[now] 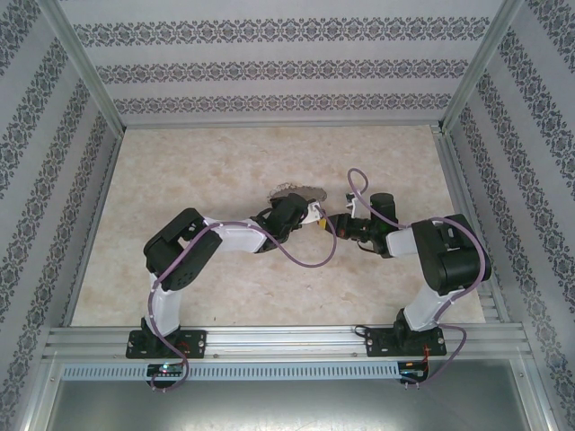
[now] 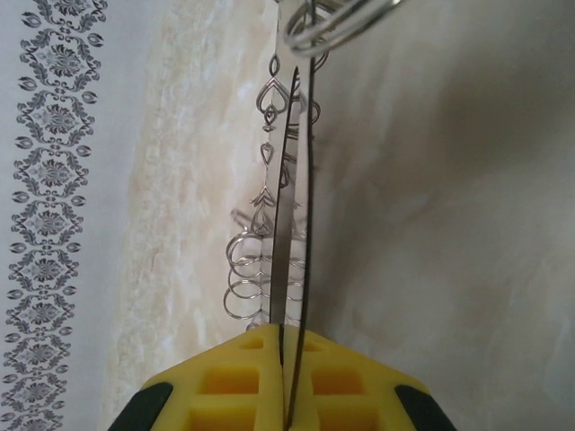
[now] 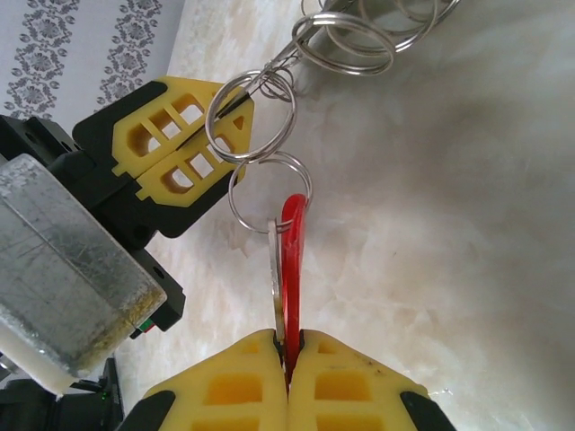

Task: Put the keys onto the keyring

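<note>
The keyring is a thin grey hoop seen edge-on in the left wrist view, fringed with small silvery rings. My left gripper is shut on its rim. From above, the hoop lies just beyond that gripper. The keys, a red-headed one with a silvery blade beside it, are pinched in my shut right gripper. The red head hangs through a small split ring, which links to a second ring at the left gripper's yellow fingertips. The grippers face each other, a few centimetres apart.
Both arms meet over the middle of the beige marbled tabletop. Patterned walls close in the back and sides. More silvery rings dangle at the top of the right wrist view. A purple cable droops between the arms.
</note>
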Action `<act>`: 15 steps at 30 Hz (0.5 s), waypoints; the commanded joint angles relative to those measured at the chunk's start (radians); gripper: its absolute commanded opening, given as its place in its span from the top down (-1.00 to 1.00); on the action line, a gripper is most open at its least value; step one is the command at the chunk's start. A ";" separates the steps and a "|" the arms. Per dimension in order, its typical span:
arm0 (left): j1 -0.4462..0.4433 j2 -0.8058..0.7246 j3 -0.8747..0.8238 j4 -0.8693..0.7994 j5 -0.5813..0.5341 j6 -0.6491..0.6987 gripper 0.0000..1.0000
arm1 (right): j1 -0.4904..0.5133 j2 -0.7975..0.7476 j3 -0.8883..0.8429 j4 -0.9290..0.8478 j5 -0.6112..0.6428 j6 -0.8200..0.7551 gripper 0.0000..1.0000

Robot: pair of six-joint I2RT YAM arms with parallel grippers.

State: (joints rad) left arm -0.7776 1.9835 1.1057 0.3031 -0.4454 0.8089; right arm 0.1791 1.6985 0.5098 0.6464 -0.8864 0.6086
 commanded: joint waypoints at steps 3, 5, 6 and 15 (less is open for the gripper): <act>0.060 0.018 0.032 -0.047 -0.041 -0.133 0.53 | 0.033 -0.026 -0.062 -0.099 -0.020 0.023 1.00; 0.061 0.012 0.037 -0.074 -0.019 -0.161 0.33 | 0.044 -0.034 -0.073 -0.110 -0.010 0.025 1.00; 0.061 0.009 0.040 -0.084 -0.005 -0.175 0.22 | 0.052 -0.038 -0.081 -0.119 0.001 0.026 1.00; 0.061 -0.047 0.044 -0.141 0.062 -0.280 -0.21 | 0.083 -0.014 -0.116 -0.093 0.021 0.038 0.89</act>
State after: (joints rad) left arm -0.7181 1.9850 1.1267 0.2085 -0.4068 0.5999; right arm 0.2428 1.6836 0.4026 0.5434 -0.8753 0.6350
